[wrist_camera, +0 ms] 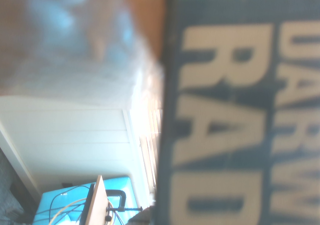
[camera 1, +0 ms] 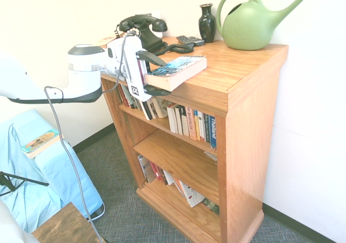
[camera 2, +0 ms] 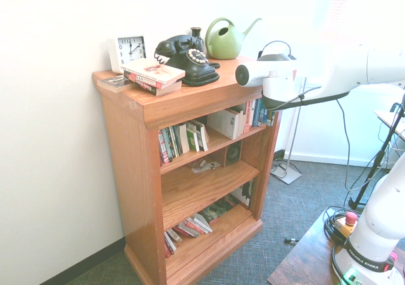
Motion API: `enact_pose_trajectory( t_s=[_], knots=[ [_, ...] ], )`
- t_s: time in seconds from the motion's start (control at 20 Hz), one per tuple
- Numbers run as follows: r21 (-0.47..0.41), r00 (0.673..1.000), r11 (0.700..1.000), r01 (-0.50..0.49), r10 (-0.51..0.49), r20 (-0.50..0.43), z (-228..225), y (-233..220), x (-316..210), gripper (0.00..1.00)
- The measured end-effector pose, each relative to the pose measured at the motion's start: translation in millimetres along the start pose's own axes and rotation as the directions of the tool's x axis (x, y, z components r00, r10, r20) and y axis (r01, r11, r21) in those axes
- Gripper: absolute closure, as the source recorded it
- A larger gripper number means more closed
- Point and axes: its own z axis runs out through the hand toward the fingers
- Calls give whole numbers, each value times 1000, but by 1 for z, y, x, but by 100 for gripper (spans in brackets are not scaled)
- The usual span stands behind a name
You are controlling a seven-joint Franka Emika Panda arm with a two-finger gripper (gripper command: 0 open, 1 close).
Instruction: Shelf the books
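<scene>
My hand [camera 1: 166, 78] stands spread, one finger above and one below the near end of the thick paperback [camera 1: 178, 66]; no grip is evident. The paperback lies flat on top of the bookcase [camera 1: 253, 102], its end at the front edge, presumably to admit my lower finger. Closing appears due, before shelving beside the upright books [camera 1: 190, 123].

One phone [camera 1: 141, 33], one vase [camera 1: 206, 24]
</scene>
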Motion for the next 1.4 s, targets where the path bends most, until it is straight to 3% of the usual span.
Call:
enact_pose_trajectory(
  t_s=[0.3,0.35,1.4],
  knots=[
    [-6,1000,1000,-8,8,1,6,-10,9,0],
    [-6,1000,1000,-9,9,1,6,-10,9,100],
    [-9,1000,1000,-14,14,2,8,-6,5,100]
  ],
)
